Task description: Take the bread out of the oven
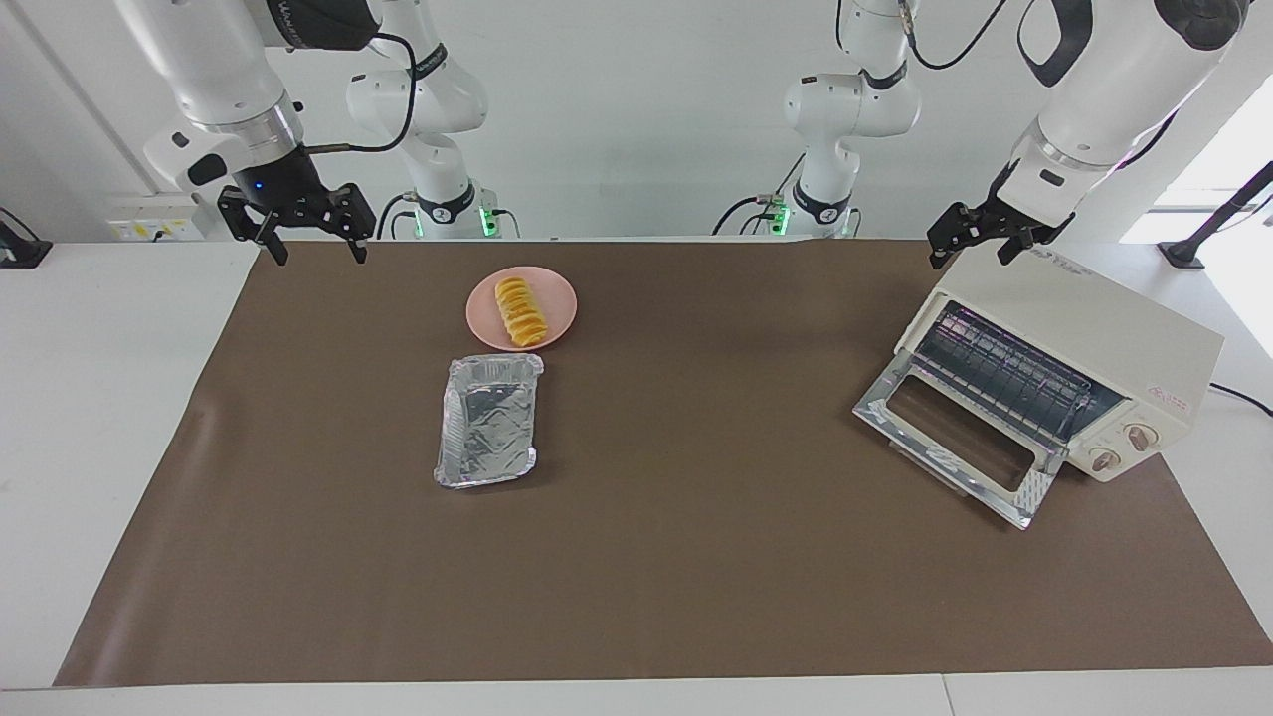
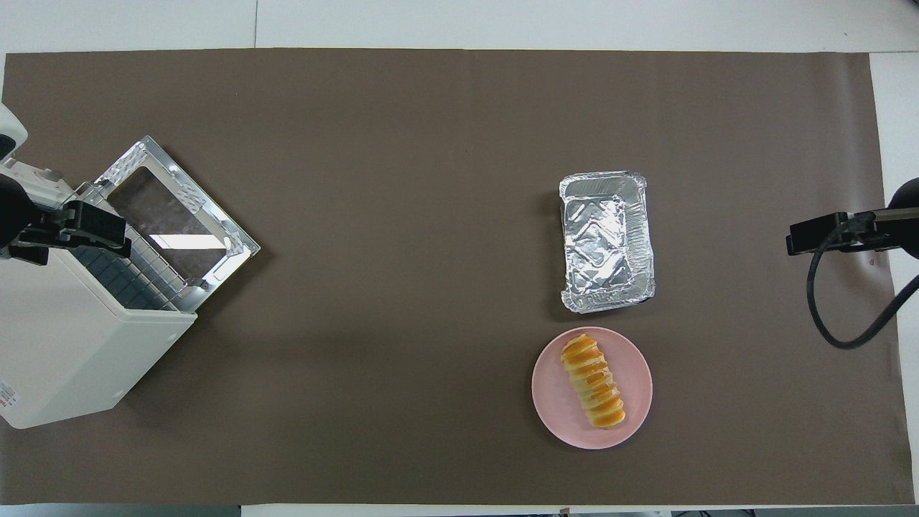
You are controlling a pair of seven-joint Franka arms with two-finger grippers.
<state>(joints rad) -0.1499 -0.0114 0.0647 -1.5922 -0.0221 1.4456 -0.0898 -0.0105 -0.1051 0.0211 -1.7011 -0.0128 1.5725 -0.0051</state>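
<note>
Left gripper (image 1: 977, 239) over boxy oven (image 1: 1079, 328), ridged bread (image 1: 521, 311) on round plate (image 1: 559, 298)

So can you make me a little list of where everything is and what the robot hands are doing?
bread: small golden-yellow ridged roll, lying on the round pink plate
tray: rectangular silver foil tray, empty, beside the plate, farther from the robots
oven: boxy cream-white toaster oven, glass door dropped open, only the wire rack seen inside
left gripper: open, raised over the oven's top
right gripper: open, raised over the table's edge, waiting
</note>
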